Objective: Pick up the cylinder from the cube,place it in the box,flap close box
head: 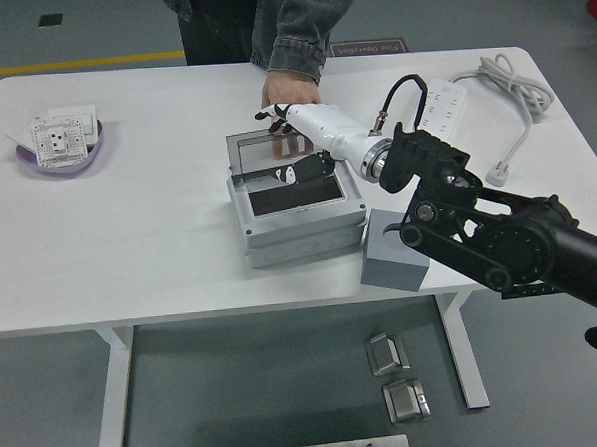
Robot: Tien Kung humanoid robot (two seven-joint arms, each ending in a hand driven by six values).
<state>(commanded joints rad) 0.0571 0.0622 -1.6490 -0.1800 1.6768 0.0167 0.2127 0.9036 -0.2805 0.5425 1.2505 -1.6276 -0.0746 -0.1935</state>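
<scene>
At white worktop (129, 232) centre, right hand (291, 124), white-shelled, fingers spread and holding nothing, reaching over raised lid (275, 155) of grey metal box (299, 223). Cylinder not visible, likely lying inside box; grey cube (392, 259) bare. Person's hand (289, 87) steadying lid from far side. Judging: pick and place done, flap-closing remaining.
</scene>
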